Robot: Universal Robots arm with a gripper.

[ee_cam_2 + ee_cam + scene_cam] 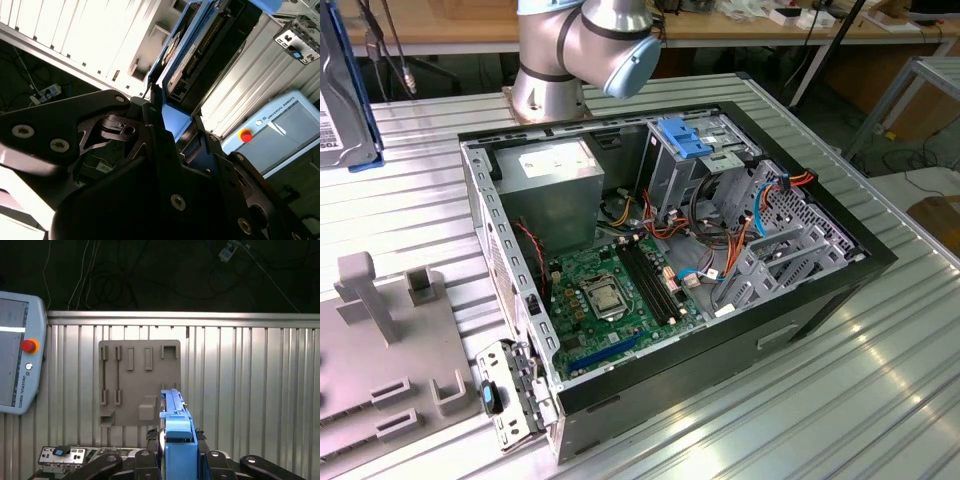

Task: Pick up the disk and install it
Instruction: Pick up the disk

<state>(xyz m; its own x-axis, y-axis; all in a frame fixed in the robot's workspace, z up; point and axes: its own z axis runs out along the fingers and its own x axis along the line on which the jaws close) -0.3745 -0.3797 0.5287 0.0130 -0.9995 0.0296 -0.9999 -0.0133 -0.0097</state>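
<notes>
The disk [175, 412] is a flat drive with bright blue side rails, seen edge-on in the first wrist view. My gripper [176, 439] is shut on it, with a black finger [151, 440] pressed against each side. The second wrist view shows the disk's [200, 45] dark body, connector edge and blue frame sticking out past the gripper [172, 122]. In the exterior view the disk [342, 90] hangs at the far left edge, above the grey fixture plate [380, 360] and away from the open computer case [660, 250].
Inside the case are a metal drive cage with a blue latch [692, 138], a grey power-supply box [555, 170], a green motherboard [610, 285] and loose cables. A metal bracket [505, 390] lies by the case's front corner. A teach pendant [15, 355] lies at the ribbed table's [250, 390] edge.
</notes>
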